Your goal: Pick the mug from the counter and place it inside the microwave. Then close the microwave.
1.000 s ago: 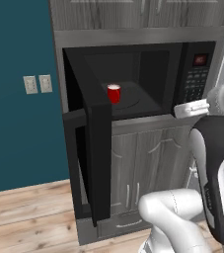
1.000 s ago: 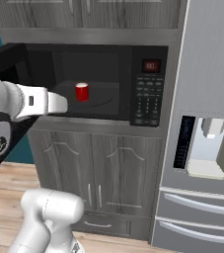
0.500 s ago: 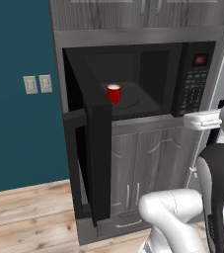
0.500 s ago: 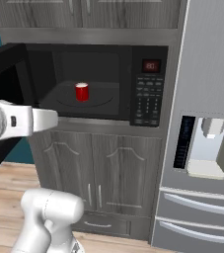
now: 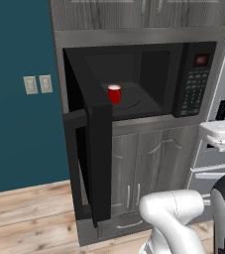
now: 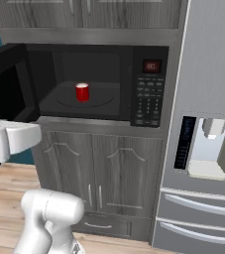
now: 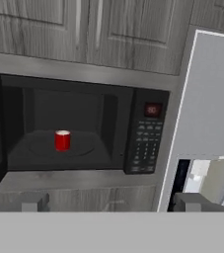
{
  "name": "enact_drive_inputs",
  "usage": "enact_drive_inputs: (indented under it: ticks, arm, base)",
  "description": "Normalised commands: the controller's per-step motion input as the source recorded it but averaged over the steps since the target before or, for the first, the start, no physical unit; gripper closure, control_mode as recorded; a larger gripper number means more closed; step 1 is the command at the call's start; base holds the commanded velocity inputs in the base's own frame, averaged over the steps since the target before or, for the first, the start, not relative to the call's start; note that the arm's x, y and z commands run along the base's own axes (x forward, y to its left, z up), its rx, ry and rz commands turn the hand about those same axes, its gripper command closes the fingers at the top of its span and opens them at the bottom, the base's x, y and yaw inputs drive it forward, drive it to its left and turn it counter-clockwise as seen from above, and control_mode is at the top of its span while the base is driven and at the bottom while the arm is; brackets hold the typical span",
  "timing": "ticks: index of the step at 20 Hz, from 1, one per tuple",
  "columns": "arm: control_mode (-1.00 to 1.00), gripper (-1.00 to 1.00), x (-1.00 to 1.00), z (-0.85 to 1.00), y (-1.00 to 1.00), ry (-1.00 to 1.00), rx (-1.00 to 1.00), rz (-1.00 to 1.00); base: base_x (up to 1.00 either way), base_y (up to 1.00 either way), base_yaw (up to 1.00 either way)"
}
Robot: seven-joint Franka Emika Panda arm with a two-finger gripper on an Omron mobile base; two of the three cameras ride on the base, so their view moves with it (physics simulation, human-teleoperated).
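The red mug [image 5: 114,94] [image 6: 82,92] [image 7: 62,140] stands upright on the turntable inside the black microwave [image 5: 148,79] [image 6: 99,84] [image 7: 84,128]. Its dark door [image 5: 96,163] [image 6: 5,79] is swung wide open to the left. My gripper [image 7: 111,203] is open, with its fingertips [image 7: 32,202] far apart and nothing between them. It faces the microwave from well in front of the opening, apart from the mug. The white hand [image 5: 223,135] [image 6: 10,139] hangs above the microwave's floor level. The marble counter is out of view.
The keypad with its red display [image 5: 193,84] [image 6: 148,99] [image 7: 145,143] sits on the microwave's right side. A steel fridge [image 6: 208,124] [image 7: 212,99] stands directly to the right. Grey cabinets [image 5: 139,173] [image 6: 104,173] lie below, and a teal wall [image 5: 20,99] is to the left.
My hand has drawn back from the microwave opening and dropped lower. The mug has stayed in place on the turntable, and the door is still open.
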Motion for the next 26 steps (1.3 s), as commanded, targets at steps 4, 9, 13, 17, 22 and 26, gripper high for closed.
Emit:
enact_drive_inputs:
  ticks: [4, 9, 13, 17, 22, 26]
  arm:
    - [-1.00, -1.00, -0.63, 0.03, 0.00, -0.12, 0.00, 0.00]
    - [-1.00, -1.00, -0.13, 0.00, 0.03, -0.01, 0.00, -0.02]
    - [-1.00, -1.00, -0.03, 0.00, 0.21, 0.00, 0.00, -0.15]
    - [-1.00, -1.00, -0.09, -0.01, 0.12, 0.00, 0.00, -0.18]
    - [-1.00, -1.00, -0.35, -0.03, 0.00, -0.05, 0.00, -0.15]
    - [-1.00, -1.00, -0.61, 0.00, 0.00, -0.11, 0.00, -0.03]
  base:
    - [0.00, 0.00, 0.00]
    - [0.00, 0.00, 0.00]
    - [0.00, 0.00, 0.00]
    - [0.00, 0.00, 0.00]
    - [0.00, 0.00, 0.00]
    - [0.00, 0.00, 0.00]
